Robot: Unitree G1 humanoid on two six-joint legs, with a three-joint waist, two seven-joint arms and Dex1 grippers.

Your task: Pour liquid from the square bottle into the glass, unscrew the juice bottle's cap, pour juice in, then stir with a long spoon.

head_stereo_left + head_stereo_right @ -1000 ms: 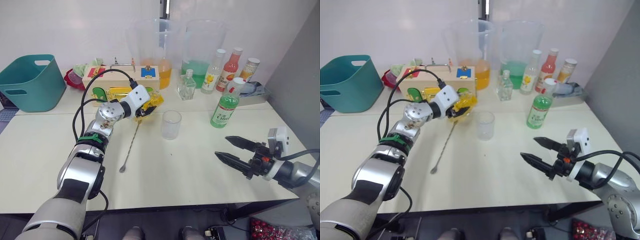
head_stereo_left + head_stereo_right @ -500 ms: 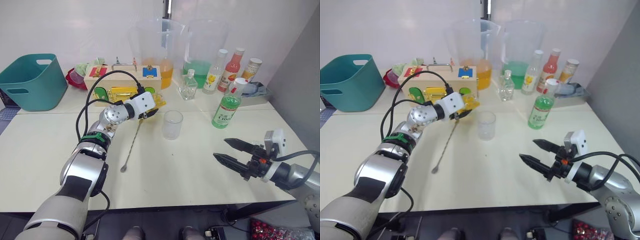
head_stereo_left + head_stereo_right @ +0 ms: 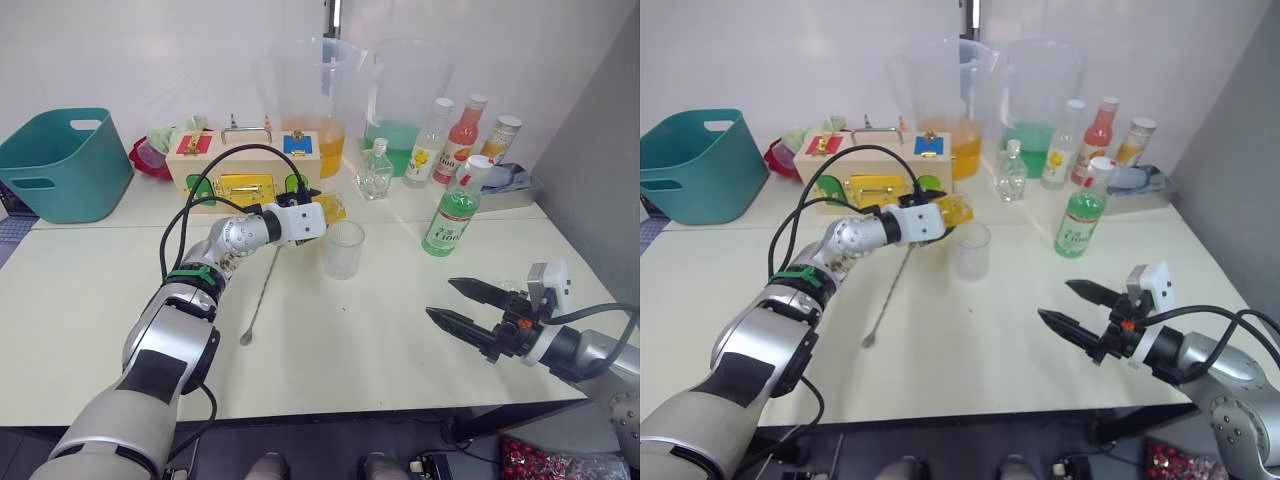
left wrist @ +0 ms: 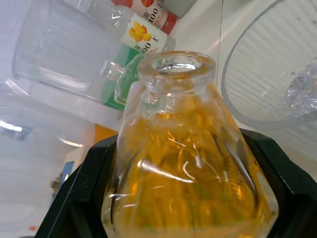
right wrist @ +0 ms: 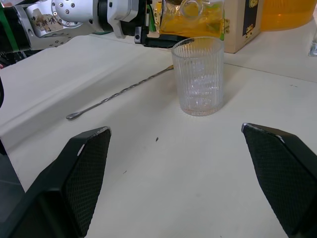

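Left gripper (image 3: 318, 213) clamped on square bottle (image 3: 330, 211) of amber liquid, tipped sideways, open mouth just beside rim of glass (image 3: 343, 249). Glass upright on table (image 3: 340, 340), holding ice. Long spoon (image 3: 262, 290) flat on table near glass, under left arm. Right gripper (image 3: 466, 306) low over table, jaws wide, holding nothing. Green juice bottle (image 3: 453, 208) upright, capped, beyond it.

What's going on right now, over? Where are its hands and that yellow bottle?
Left hand shut on square bottle, tipped beside the glass. Right hand open, holding nothing. Long spoon on the table, not in the way.
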